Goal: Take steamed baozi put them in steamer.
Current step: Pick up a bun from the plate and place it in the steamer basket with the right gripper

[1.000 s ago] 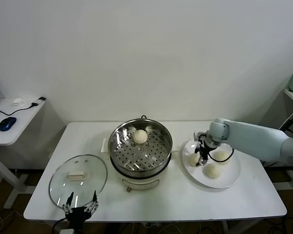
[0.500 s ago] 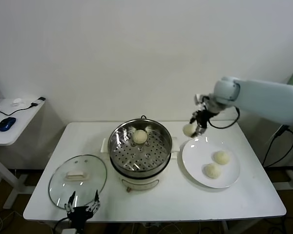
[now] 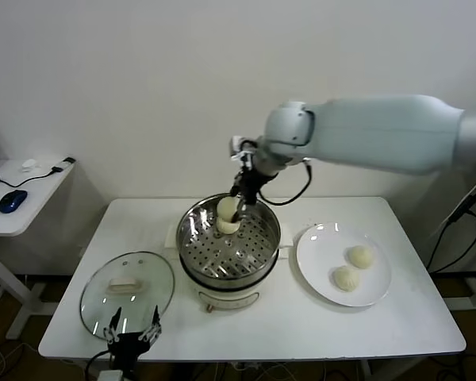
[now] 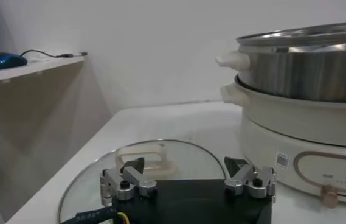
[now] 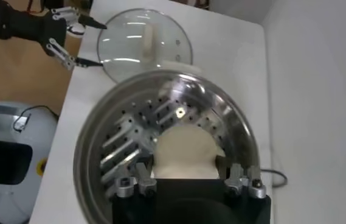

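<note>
My right gripper [image 3: 236, 200] hangs over the back of the steamer [image 3: 192, 238], shut on a cream-white baozi [image 3: 226, 208]. Another baozi [image 3: 229, 227] lies on the perforated tray just below it. In the right wrist view the held baozi [image 5: 183, 151] sits between the fingers of the right gripper [image 5: 185, 175], above the steel pot [image 5: 100, 137]. Two more baozi [image 3: 360, 255] [image 3: 345, 278] rest on the white plate [image 3: 317, 250] to the right. My left gripper [image 3: 131, 337] is parked open at the table's front left, in front of the glass lid.
The glass lid [image 3: 127, 287] with its white handle lies flat left of the steamer, and also shows in the left wrist view [image 4: 154, 159]. A side desk [image 3: 20, 190] with a blue mouse stands at the far left. The right arm spans the table's back.
My right gripper lifted a baozi off the plate and carried it left to above the steamer. The plate went from three baozi to two. The left arm stayed put.
</note>
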Motion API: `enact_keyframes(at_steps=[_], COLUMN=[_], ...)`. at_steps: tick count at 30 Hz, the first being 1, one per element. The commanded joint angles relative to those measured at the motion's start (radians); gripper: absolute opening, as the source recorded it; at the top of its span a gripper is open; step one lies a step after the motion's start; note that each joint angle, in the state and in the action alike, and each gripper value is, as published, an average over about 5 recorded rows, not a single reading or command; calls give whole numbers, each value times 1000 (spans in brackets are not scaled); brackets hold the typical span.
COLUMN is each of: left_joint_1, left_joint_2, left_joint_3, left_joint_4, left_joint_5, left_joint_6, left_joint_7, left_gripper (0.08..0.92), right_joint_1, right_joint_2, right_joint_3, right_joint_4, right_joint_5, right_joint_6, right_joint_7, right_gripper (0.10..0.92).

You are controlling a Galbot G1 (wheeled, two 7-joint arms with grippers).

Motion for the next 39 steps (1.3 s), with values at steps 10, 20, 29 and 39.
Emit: enact_keyframes(at_steps=[10,20,29,39], left_joint_1=[0,3,5,13], left_joint_2=[-5,1,-1,-1], left_joint_3=[5,6,10,13], left_joint_4=[6,10,5,-2], left_joint_5=[7,13,16,28], left_joint_6=[-6,-11,-10,-16], left_joint_7=[-1,-5,-5,-8], left_gripper=[823,823,823,823], right_joint_1=[-252,-320,-245,62], right_joint_2=[234,255,215,-128], right_joint_3=[-1,23,12,-48], right_joint_4=[-272,-301,-257,-118], right_joint_5=[-106,-136,-153,-165], right_joint_6=[-52,-54,6,230], right_joint_7=[76,70,26,-279], right_gripper=[679,679,798,823])
